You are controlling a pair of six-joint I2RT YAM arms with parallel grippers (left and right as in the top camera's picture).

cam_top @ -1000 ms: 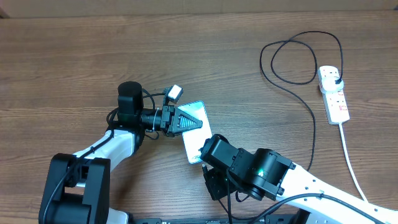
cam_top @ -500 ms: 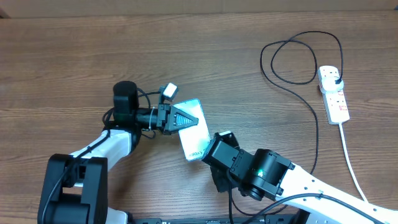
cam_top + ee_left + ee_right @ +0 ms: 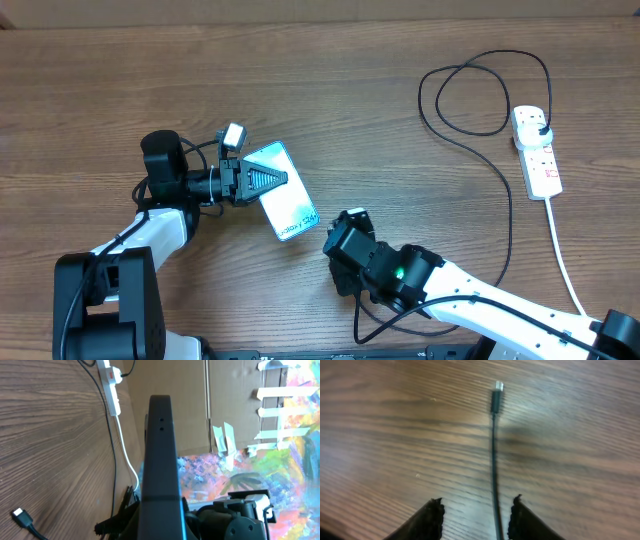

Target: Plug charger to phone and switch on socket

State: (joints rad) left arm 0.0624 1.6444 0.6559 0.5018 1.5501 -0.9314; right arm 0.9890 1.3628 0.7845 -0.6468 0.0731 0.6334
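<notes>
Left end effector [image 3: 268, 183] clamps phone [image 3: 288, 208], steadying it for plugging. Right end effector [image 3: 475, 510] hangs open astride charger [image 3: 494, 435] lying on the surface [image 3: 100, 80].

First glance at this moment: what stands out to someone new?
The phone, its blue screen glowing, is held by the left gripper left of centre. The charger lies loose on the table between the fingers of the open right gripper; the white socket sits far right.
</notes>
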